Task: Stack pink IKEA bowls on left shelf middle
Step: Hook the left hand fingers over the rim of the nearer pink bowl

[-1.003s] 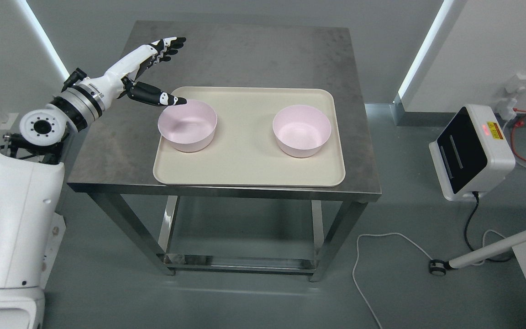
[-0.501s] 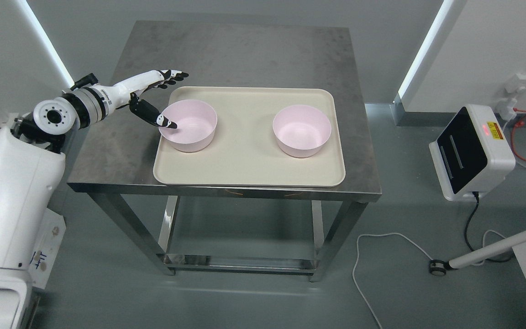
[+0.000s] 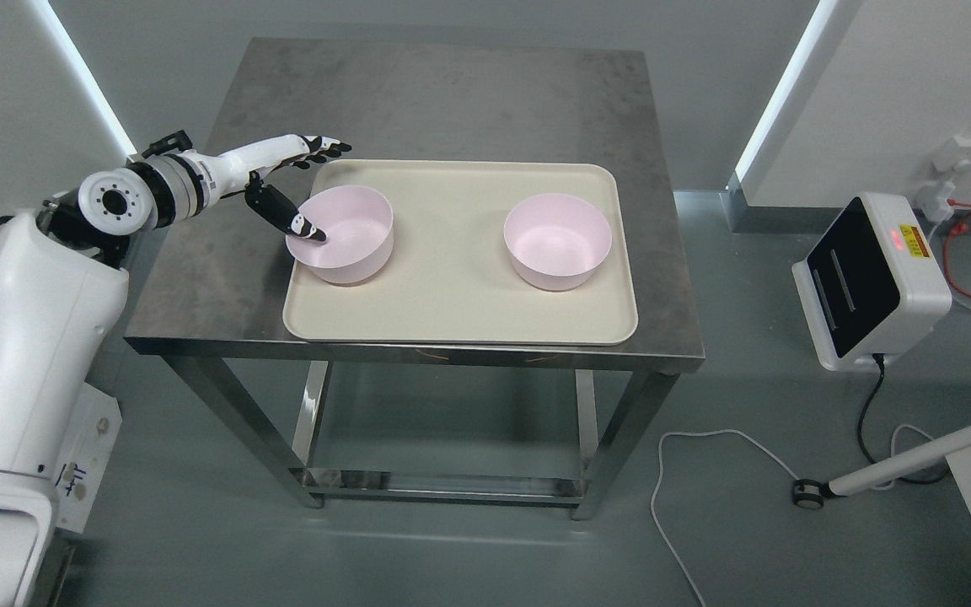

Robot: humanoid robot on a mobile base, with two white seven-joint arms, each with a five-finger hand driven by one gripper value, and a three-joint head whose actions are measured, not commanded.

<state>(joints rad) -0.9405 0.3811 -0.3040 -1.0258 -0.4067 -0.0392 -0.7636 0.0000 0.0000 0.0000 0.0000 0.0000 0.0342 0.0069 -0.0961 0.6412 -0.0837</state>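
The left hand is spread, thumb hooked inside the near rim of the left pink bowl, fingers outside, not yet clamped. Both bowls sit on the tray on the desk. Next: pinch, lift toward the right bowl.

Tray on table, left bowl tilted at tray's left end, right bowl well apart toward right end, left hand at left bowl's rim, thumb inside.
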